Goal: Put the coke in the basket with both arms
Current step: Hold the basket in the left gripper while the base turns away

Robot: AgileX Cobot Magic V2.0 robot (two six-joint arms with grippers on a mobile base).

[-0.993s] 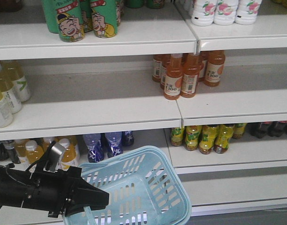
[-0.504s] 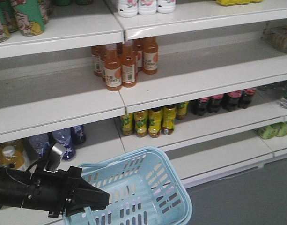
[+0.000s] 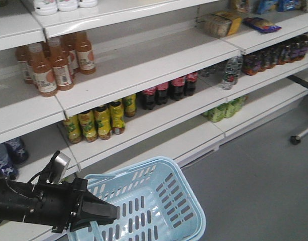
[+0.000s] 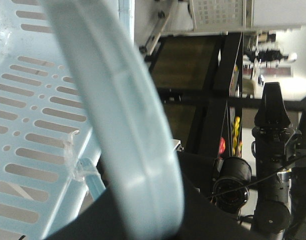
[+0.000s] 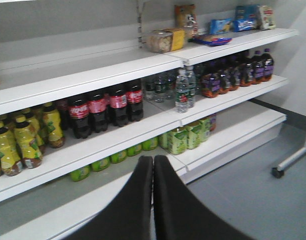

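Low on the left, my left gripper (image 3: 107,213) has its jaws clamped on the handle (image 4: 138,140) of the basket (image 3: 161,160). The basket hangs just right of the gripper, in front of the bottom shelves (image 3: 143,70). What I can see of its inside is bare, so no coke is in it.

Scanning the shelves rightward, I pass orange bottles (image 3: 53,70), yellow bottles (image 3: 96,120), dark cola bottles (image 3: 169,90) with red labels, then water bottles (image 3: 231,70). None of these is the red can, and I cannot find the coke in any view.

Furthest right, the right gripper (image 5: 153,159) points at the shelves with its jaws pressed together and nothing between them.

By my reckoning only the first part is done: the basket is picked up and carried. I have yet to find the can, spread the right jaws, close them on it, bring it over the basket and let go. I judge the task well short of halfway.
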